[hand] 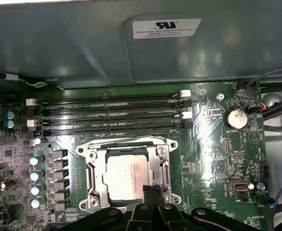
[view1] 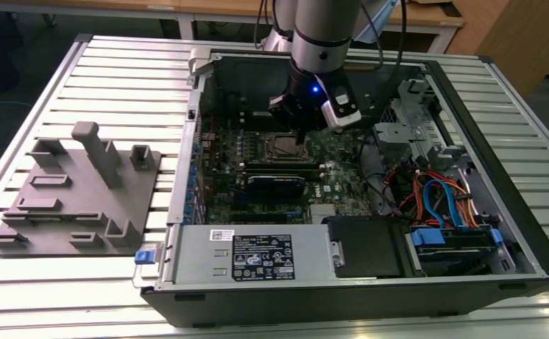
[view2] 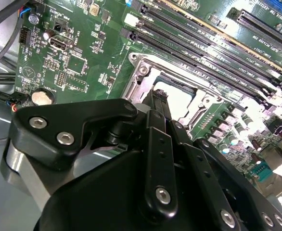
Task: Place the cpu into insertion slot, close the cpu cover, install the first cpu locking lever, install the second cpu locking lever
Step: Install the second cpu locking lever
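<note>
The hand (view1: pixel 298 138) is hovering directly over the slot (view1: pixel 282 147) inside the open computer case (view1: pixel 500 233), which is lying on the slatted surface (view1: pixel 114 63). In the first wrist view the cpu (hand: pixel 126 178) is sitting in the slot (hand: pixel 95 192), its silver top showing through the cut-out of the cover (hand: pixel 161 168), which appears to be lying closed over it. The fingertips (hand: pixel 153 195) are pressing together, holding nothing, just at the edge of the cover. In the second wrist view the narrow fingertips (view2: pixel 159 103) are reaching the cover (view2: pixel 136 79) beside the cpu (view2: pixel 179 98). Memory slots (hand: pixel 112 115) are running along the far side of the slot. A grey fixture (view1: pixel 76 191) is resting on the surface beside the case.
</note>
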`<state>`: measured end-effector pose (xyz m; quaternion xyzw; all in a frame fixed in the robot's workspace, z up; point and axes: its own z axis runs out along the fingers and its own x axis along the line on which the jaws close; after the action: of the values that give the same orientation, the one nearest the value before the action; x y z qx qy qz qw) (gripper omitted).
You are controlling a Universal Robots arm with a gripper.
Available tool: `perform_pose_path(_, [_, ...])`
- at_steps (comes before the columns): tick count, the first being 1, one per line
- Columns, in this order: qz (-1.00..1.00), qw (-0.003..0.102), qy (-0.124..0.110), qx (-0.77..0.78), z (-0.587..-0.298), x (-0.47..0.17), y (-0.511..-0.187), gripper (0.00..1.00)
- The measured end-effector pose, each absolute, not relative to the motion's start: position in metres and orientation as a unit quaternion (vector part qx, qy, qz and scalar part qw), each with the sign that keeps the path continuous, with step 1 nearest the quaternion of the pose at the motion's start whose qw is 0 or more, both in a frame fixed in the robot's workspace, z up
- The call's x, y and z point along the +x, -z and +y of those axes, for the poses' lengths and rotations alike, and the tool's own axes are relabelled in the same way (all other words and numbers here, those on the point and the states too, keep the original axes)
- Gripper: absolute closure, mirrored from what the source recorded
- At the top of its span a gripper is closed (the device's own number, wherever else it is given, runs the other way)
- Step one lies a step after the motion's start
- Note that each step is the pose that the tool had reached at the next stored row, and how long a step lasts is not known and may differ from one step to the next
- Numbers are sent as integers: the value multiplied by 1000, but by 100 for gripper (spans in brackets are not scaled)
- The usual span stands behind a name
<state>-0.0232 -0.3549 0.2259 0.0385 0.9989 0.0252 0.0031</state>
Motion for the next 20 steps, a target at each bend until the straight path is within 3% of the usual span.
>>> perform_pose_path(20, [999,-3,-25,21,-366,-23,-233,89])
